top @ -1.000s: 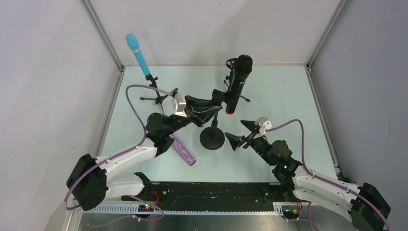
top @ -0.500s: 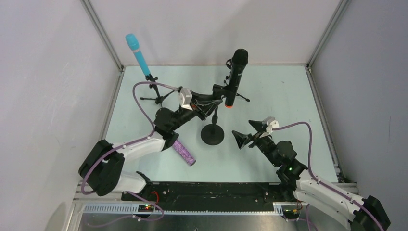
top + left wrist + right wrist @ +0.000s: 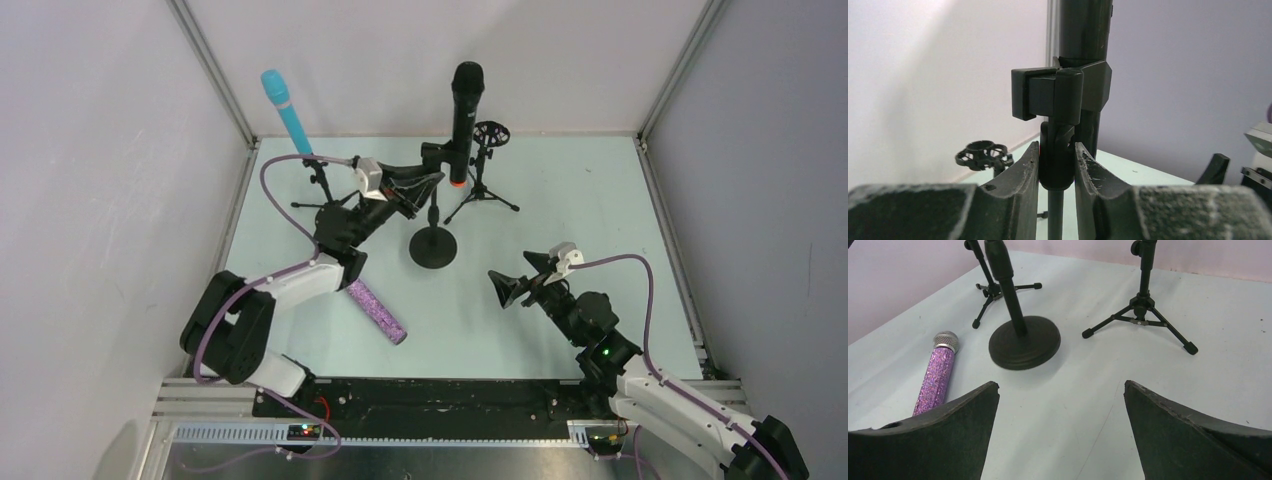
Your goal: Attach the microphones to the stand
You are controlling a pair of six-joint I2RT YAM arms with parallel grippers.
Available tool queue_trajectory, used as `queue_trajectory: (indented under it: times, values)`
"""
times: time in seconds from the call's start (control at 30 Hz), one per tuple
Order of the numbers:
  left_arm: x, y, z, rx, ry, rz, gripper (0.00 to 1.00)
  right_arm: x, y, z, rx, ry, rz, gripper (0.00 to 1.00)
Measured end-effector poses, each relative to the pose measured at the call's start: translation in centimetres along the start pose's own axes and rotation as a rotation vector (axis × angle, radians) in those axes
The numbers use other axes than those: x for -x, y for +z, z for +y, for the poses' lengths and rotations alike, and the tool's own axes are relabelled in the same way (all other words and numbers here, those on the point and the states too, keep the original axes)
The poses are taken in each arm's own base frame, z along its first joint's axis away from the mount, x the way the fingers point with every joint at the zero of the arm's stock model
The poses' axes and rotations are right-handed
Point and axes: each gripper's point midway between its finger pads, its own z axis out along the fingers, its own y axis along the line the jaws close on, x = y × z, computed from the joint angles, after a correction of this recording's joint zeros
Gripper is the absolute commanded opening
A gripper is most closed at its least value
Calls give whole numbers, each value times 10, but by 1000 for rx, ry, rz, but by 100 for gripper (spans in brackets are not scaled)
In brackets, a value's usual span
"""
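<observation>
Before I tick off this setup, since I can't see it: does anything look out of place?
Yes: the purple glitter microphone lies flat on the table, in no holder, while the right tripod stand at the back has an empty clip. Nothing looks spilled or broken.

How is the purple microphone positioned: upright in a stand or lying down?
Lying down. The purple microphone rests flat on the table, beside the round-base stand, in no clip.
</observation>
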Motion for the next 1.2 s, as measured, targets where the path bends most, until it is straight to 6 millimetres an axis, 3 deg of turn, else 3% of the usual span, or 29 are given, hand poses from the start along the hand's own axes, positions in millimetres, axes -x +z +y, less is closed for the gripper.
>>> queue_trajectory:
  times: [0.43,0.77,1.2]
  values:
    - [3,9,68,69,91,-37,0,-9,-2,-7,-20,3,21,100]
    - [-16,4,118,107,129,-12,0,-16,-2,-11,-25,4,38,99]
    - [-51,-10,152,123,142,55,0,-33,0,-11,-14,0,97,100]
